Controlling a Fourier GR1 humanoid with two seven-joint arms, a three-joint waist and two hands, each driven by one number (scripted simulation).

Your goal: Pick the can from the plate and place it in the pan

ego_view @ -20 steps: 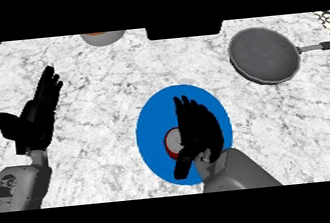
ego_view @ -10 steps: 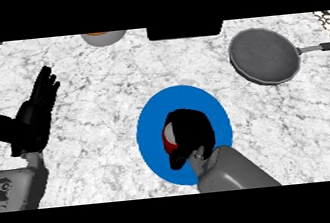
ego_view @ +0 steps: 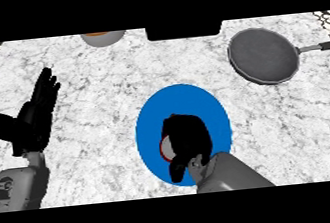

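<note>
Since a second ago the right robot hand [ego_view: 185, 136] has changed from straight fingers stretched over the plate [ego_view: 182, 99] to fingers curled down and inward; its place over the plate is nearly the same as half a second ago. The left robot hand [ego_view: 32, 121] has hardly shifted in that time.

Now the right robot hand is bent round the can [ego_view: 164, 147], its fingers and thumb closed about it. The can is mostly hidden beneath the palm, and only a sliver of red and white shows at the hand's left edge. The can is still on the blue plate, which spreads out on all sides of the hand, with most of its bare surface ahead of the fingertips. Whether the can touches the plate or is slightly raised cannot be told.

The pan [ego_view: 262, 56] lies well ahead of the right robot hand and to its right, apart from the plate, with its handle [ego_view: 328, 45] pointing further right.

The left robot hand rests open far to the left of the plate, fingers straight and pointing up, thumb spread, holding nothing above the marbled table [ego_view: 114, 88].

Far ahead, at the table's back edge, stand a grey bowl [ego_view: 103, 37] and a black object [ego_view: 184, 30].
</note>
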